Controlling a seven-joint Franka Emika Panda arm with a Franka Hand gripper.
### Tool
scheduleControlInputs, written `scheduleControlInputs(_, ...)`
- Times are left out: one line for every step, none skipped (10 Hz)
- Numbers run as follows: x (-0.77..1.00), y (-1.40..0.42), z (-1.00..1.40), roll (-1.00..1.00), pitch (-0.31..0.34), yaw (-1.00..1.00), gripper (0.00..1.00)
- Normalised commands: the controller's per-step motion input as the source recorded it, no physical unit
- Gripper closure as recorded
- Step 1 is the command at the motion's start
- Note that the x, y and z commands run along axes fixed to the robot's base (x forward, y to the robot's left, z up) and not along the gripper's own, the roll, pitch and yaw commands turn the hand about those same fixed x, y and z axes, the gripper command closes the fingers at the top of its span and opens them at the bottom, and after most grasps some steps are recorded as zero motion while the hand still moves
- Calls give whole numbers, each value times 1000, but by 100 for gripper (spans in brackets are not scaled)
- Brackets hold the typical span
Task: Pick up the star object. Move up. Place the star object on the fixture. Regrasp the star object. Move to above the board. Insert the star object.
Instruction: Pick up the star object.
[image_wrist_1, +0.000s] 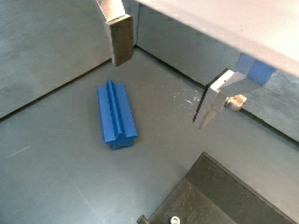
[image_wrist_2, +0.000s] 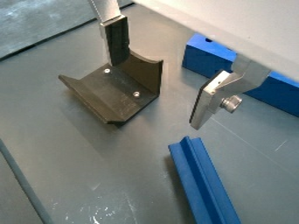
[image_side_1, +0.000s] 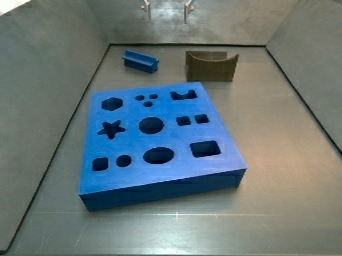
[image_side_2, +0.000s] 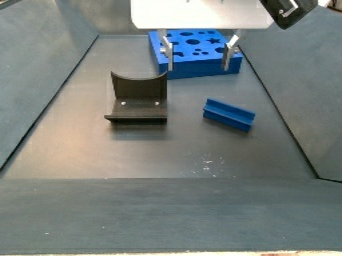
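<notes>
A: While the peg lies loose on the floor, start with the wrist views. What is logged?

B: Item one, star (image_wrist_1: 115, 114): blue, on its side on the grey floor, touched by nothing. Item two, gripper (image_wrist_1: 163, 72): silver fingers (image_wrist_1: 119, 41) spread wide, nothing between them, held above the floor beside the star. In a wrist view the fixture (image_wrist_2: 119, 88) sits past one finger, its notch bare, with the star (image_wrist_2: 205, 179) nearer the camera. A corner of the board (image_wrist_2: 218, 58) shows behind the gripper (image_wrist_2: 159, 73).

A: And the side views?

B: In a side view the board (image_side_1: 162, 182) fills the middle ground, all cutouts vacant, star-shaped hole included. The star (image_side_1: 140, 62) and the fixture (image_side_1: 211, 65) stand at the far end, apart from each other. Only the fingertips of the gripper (image_side_1: 166, 8) show at the upper edge. In a side view from the opposite end the gripper (image_side_2: 195, 54) hangs with its jaws apart over the floor between the fixture (image_side_2: 136, 99) and the star (image_side_2: 231, 115), the board (image_side_2: 195, 52) behind it.

A: Progress?

B: By my reading, nothing is done yet. The pick-up comes first: the gripper must shift over the star, descend and close. Lift, placing on the fixture, regrasp, travel to the board and insertion all remain.
</notes>
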Motion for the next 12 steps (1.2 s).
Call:
scheduleControlInputs(151,-11,-549,-117,-29,-837,0)
scheduleControlInputs(0,0,-603,-77,-83,-1000,0)
scheduleControlInputs(0,0,-631,-74,-91,-1000,0)
scheduleControlInputs(0,0,-634,-80,-97,-1000,0)
scheduleControlInputs(346,9,-123,-200,-57,-397,0)
scheduleControlInputs(0,0,0,0,-6,0,0)
scheduleControlInputs(-89,0,-211,-6,0,297,0)
scheduleControlInputs(-29,0,-411,0,-100,1000,0)
scheduleControlInputs(-29,0,-409,0,-103,1000,0)
scheduleControlInputs(-26,0,-406,0,-109,1000,0)
scheduleControlInputs(0,0,0,-6,-51,211,0)
scheduleControlInputs(0,0,0,0,11,0,0)
